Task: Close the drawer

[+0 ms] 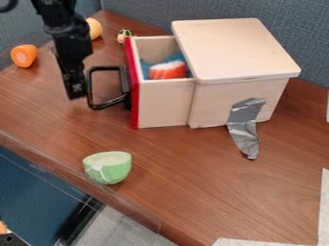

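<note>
The black gripper [74,85] hangs at the upper left, pointing down, just left of the drawer's black handle [93,89]. Whether the two touch, I cannot tell. A pale wooden drawer [165,104] with a red front edge [134,91] stands partly pulled out toward the left of its wooden box [234,48]. Inside the drawer lie a red and white item [168,70] and something blue [145,69].
A green half-round toy [108,168] sits near the table's front edge. Silver tape [245,129] runs from the box onto the wooden table [193,178]. An orange toy [24,55], a yellow toy [95,29] and a small figure-like toy [124,35] lie toward the back left.
</note>
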